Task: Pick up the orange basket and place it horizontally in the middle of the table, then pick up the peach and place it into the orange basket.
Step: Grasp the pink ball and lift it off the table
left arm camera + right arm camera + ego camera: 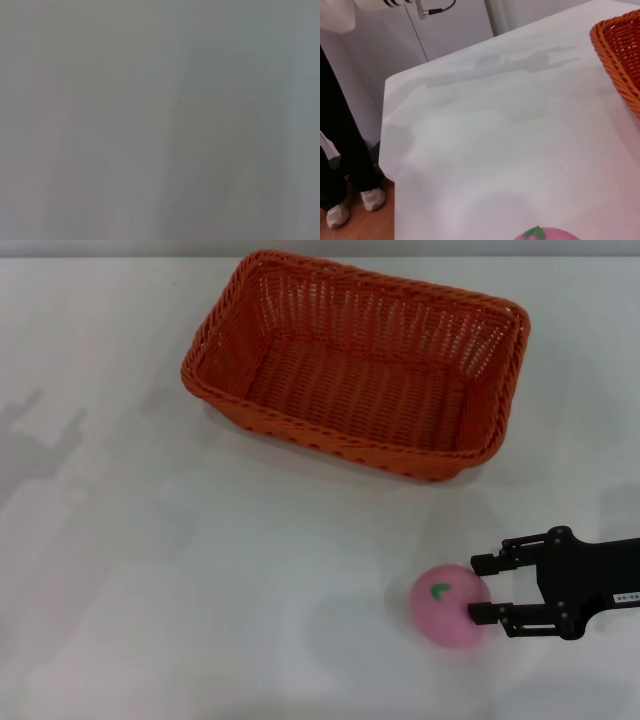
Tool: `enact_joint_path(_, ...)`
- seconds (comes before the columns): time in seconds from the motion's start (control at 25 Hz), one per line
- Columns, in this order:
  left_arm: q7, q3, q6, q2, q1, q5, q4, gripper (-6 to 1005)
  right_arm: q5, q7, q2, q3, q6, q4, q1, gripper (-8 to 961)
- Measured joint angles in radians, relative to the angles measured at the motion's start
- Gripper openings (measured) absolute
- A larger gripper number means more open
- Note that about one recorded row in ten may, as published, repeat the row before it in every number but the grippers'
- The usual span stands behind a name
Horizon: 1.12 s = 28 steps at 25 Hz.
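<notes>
The orange basket [355, 360] stands upright on the white table [150, 570] at the back middle, its long side running slightly askew; one corner of it [620, 55] shows in the right wrist view. The pink peach [445, 608] with a green leaf mark lies on the table at the front right, and its top [547, 234] shows in the right wrist view. My right gripper [481, 588] reaches in from the right, open, its black fingertips [483, 563] straddling the peach's right side. My left gripper is out of view.
The left wrist view shows only a blank grey-white surface. The right wrist view shows the table's far corner [387, 80], a wooden floor below it, a person's dark legs and white shoes [370, 197], and white cabinets behind.
</notes>
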Motion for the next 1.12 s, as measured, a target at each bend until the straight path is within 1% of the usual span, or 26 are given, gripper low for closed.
enact_joint_path(0.2,0.0,-0.001,0.0,0.0,0.0,0.0,-0.001,669,0.0,0.0,0.0,0.0,0.0,0.0,0.001,540)
enact_joint_path(0.52,0.013,-0.002,0.0,-0.001,0.0,0.0,-0.004,669,-0.006,0.0,0.0,-0.001,-0.008,0.0,0.005,346)
enact_joint_path(0.76,0.015,-0.002,0.006,-0.001,-0.003,0.0,0.0,669,-0.005,-0.017,-0.001,-0.002,-0.01,0.0,0.012,319)
enact_joint_path(0.96,0.022,-0.002,0.006,-0.001,-0.003,0.0,0.0,668,0.008,-0.038,-0.002,-0.003,-0.009,0.001,0.022,180)
enact_joint_path(1.12,0.024,-0.002,0.007,-0.002,-0.002,0.0,0.0,668,0.015,-0.036,-0.002,-0.003,-0.011,0.001,0.04,111)
